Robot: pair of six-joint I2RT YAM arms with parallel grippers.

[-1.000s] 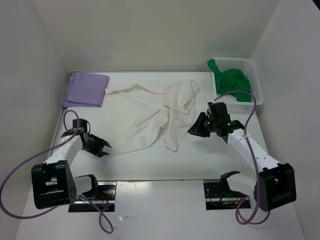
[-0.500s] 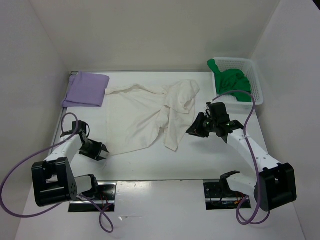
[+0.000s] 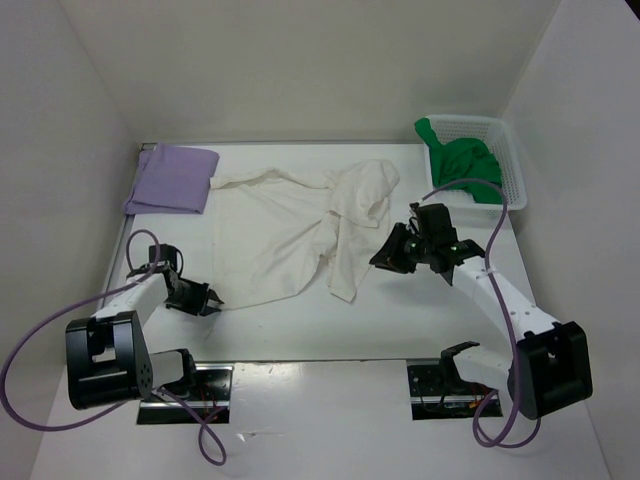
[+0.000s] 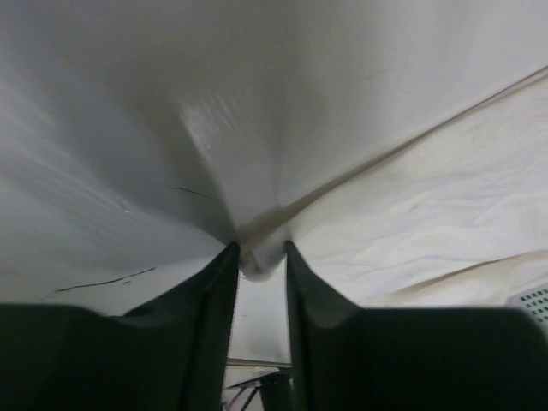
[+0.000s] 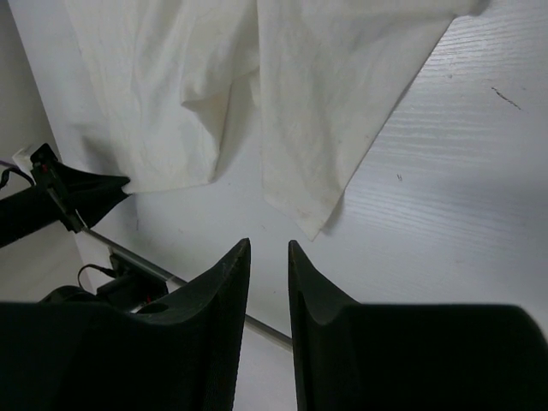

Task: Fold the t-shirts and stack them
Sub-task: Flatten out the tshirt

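Observation:
The cream white t-shirt lies spread and partly bunched in the middle of the table. My left gripper is at its near left corner. In the left wrist view that corner of the cream shirt is bunched between the tips of the left gripper, which is still closing on it. My right gripper hovers right of the shirt's folded flap; the right gripper is open with nothing between its fingers. The lavender t-shirt lies folded at the far left. The green t-shirt sits in the basket.
A white mesh basket stands at the far right corner against the wall. White walls close in the table on the left, back and right. A metal strip runs along the near edge by the arm bases. The left arm shows in the right wrist view.
My left gripper has dropped a little toward the near edge and its jaws have narrowed on the cream shirt's corner. The right gripper has edged left toward the shirt.

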